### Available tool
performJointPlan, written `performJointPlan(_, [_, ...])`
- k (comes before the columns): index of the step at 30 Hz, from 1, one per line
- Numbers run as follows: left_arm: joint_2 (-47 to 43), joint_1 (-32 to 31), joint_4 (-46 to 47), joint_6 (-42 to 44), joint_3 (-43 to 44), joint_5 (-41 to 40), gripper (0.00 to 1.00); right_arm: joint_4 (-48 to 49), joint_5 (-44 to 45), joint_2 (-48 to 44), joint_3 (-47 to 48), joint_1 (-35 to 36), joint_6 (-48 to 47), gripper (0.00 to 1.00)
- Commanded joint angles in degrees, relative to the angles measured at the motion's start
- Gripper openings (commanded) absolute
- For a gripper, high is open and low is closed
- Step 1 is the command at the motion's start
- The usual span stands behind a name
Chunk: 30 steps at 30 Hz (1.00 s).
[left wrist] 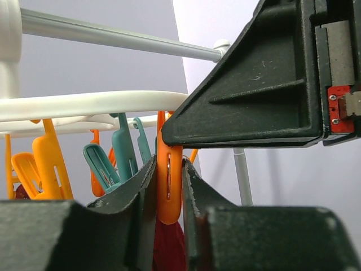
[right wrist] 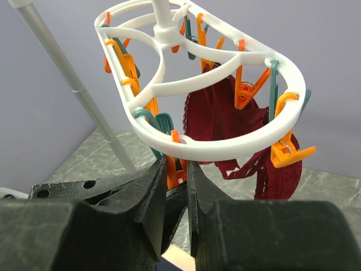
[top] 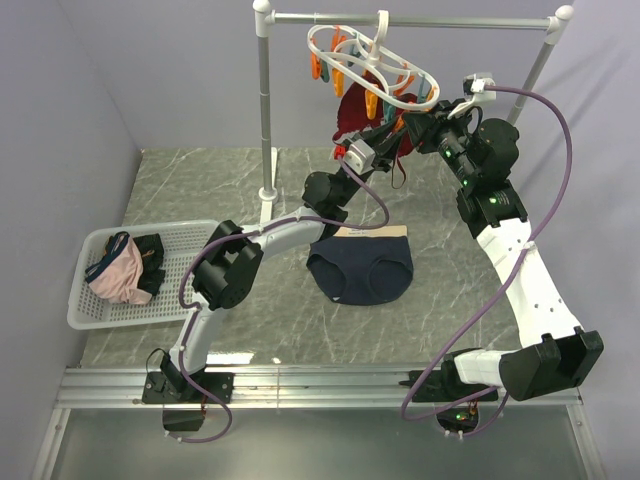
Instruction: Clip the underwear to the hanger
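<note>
The hanger (top: pixel 383 25) hangs from the rail, its white ring (left wrist: pixel 84 104) (right wrist: pixel 225 147) carrying orange and teal clips. The navy underwear (top: pixel 360 268) lies flat on the table below; its beige band edge (right wrist: pixel 179 258) peeks out under my right jaws. My left gripper (top: pixel 392 130) (left wrist: pixel 169 164) is raised to the ring and shut on an orange clip (left wrist: pixel 169 189). My right gripper (top: pixel 415 122) (right wrist: pixel 176 164) is shut on an orange clip (right wrist: pixel 179 169) under the ring's near rim, apparently the same one. Its black finger (left wrist: pixel 254 84) crosses above my left jaws.
A maroon garment (top: pixel 352 115) (right wrist: pixel 220 113) hangs clipped to the hanger. The grey rail stand's pole (top: pixel 265 120) rises left of both grippers. A white basket (top: pixel 85 300) at the table's left holds a pink garment (top: pixel 120 280) and dark ones.
</note>
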Motion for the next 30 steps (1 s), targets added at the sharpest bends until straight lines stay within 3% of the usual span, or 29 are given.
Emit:
performJointPlan(1, [-0.5,0.1,0.8,-1.0,0.9,1.1,0.22,1.4,-0.6,-1.6,0.1,-0.3,0.2,0.0])
performJointPlan(5, [-0.4,0.1,0.8,-1.3,1.4,1.4,0.11,0.7,-1.1,-1.2,0.4,-0.4,0.3,0.06])
performJointPlan(9, [-0.4,0.0,1.0,-1.3,1.3,1.4,0.06,0.4,-1.3,-0.6,0.4,-0.3,0.3,0.27])
performJointPlan(13, [-0.7,0.1,1.5,-1.4,0.9,1.7,0.03,0.3,-0.7,0.0,0.8,-0.4,0.6,0.38])
performJointPlan(25, [-1.0,0.0,2.2,-1.7,0.4,2.5,0.02,0.7,-0.1,1.9,1.7,-0.4,2.4,0.49])
performJointPlan(30, [-1.0,0.0,2.8,-2.1,0.2,2.9,0.02,1.6,0.0,1.7,1.4,-0.4,2.3,0.48])
